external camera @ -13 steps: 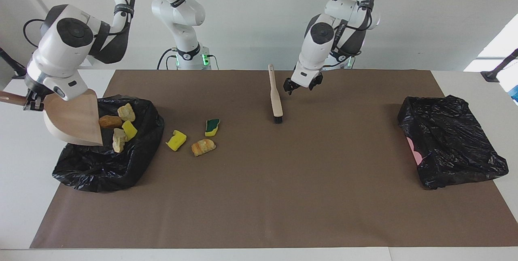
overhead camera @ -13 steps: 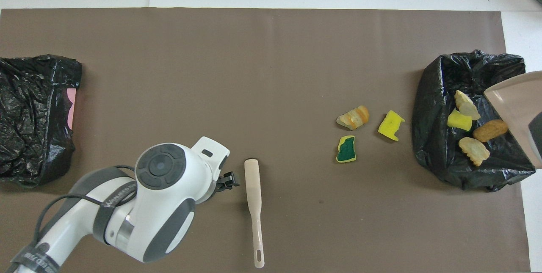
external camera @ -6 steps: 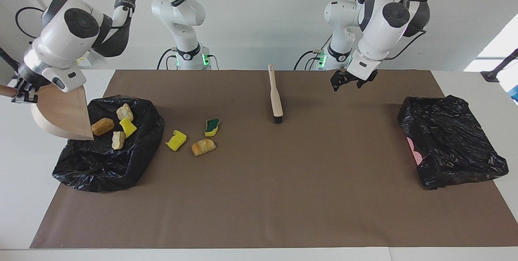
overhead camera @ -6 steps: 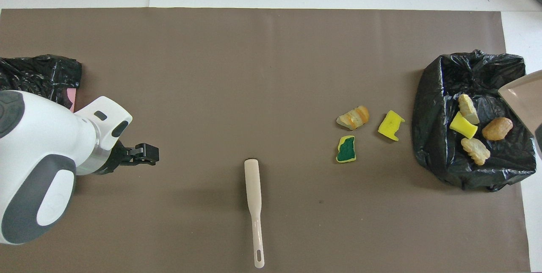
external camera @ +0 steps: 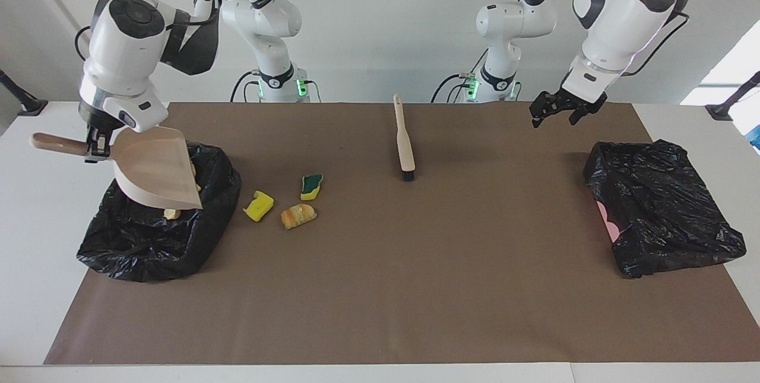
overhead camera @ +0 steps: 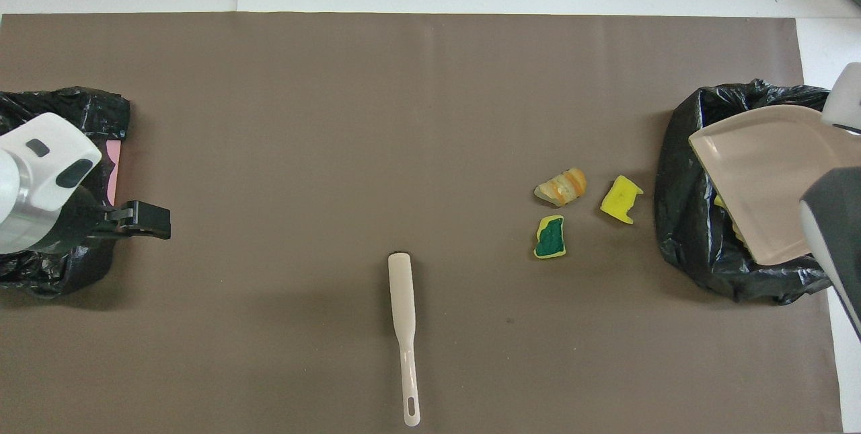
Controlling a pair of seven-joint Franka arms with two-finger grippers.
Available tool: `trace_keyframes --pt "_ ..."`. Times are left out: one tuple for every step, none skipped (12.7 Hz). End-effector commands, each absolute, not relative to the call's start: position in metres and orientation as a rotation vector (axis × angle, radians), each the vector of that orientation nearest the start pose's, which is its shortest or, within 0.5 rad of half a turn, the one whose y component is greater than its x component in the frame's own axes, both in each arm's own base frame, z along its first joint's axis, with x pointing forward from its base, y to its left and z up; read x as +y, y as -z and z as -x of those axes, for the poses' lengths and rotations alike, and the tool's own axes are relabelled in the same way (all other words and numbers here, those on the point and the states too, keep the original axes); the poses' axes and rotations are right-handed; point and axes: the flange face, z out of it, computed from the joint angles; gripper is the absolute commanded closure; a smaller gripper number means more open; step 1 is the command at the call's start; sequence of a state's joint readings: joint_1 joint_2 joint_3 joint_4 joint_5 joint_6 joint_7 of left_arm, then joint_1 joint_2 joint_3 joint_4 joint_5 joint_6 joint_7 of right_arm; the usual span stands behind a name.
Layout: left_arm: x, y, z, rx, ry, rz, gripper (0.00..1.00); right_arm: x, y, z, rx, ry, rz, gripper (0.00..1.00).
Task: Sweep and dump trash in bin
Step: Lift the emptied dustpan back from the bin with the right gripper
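The right pincer (external camera: 92, 146), clenched on the handle of the beige dustpan (external camera: 155, 166), has swung the pan back over the black bin bag (external camera: 157, 234) at the right arm's end of the surface; a second ago the pan hung off to the side with four pieces lying exposed in the bag, and now it covers nearly all of them, only a scrap of pastry (external camera: 172, 213) peeking out under its lip. So the first load looks dumped and the pan seems headed back for more.

Three pieces remain on the brown mat (external camera: 380, 288), just beside the bag toward the middle of the surface: a yellow sponge chunk (external camera: 258, 205), a green-topped sponge (external camera: 311, 186) and a striped pastry (external camera: 298, 215).

The left pincer (external camera: 557, 111), released and empty, has drawn away from the brush (external camera: 405, 141) toward the second black bag (external camera: 662, 205), where it hovers. The brush lies untouched mid-surface, nothing blocking it; I judge it must be regrasped before sweeping resumes.
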State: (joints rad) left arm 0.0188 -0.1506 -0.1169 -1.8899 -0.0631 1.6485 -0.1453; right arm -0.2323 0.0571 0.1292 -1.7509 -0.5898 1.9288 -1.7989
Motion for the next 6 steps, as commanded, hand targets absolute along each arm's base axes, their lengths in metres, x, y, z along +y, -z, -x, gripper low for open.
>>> trace_keyframes --pt "-0.054 -0.586 -0.529 -0.066 -0.233 3.132 0.00 -0.095 -0.531 -0.577 2.094 0.385 -1.847 1.00" --pt "-0.051 -0.593 -0.529 -0.053 -0.219 3.088 0.00 -0.082 -0.517 -0.576 2.048 0.347 -1.953 1.00" --pt "-0.052 -0.607 -0.528 -0.047 -0.176 3.079 0.00 -0.064 -0.504 -0.576 2.001 0.311 -2.053 1.00" --pt "-0.056 -0.622 -0.526 -0.039 -0.134 3.084 0.00 -0.053 -0.494 -0.575 1.932 0.288 -2.149 1.00" --pt "-0.055 -0.626 -0.524 -0.032 -0.120 3.087 0.00 -0.027 -0.487 -0.577 1.884 0.256 -2.216 1.00" --pt "-0.053 -0.625 -0.524 -0.007 -0.108 3.103 0.00 -0.006 -0.479 -0.576 1.808 0.237 -2.295 1.00"
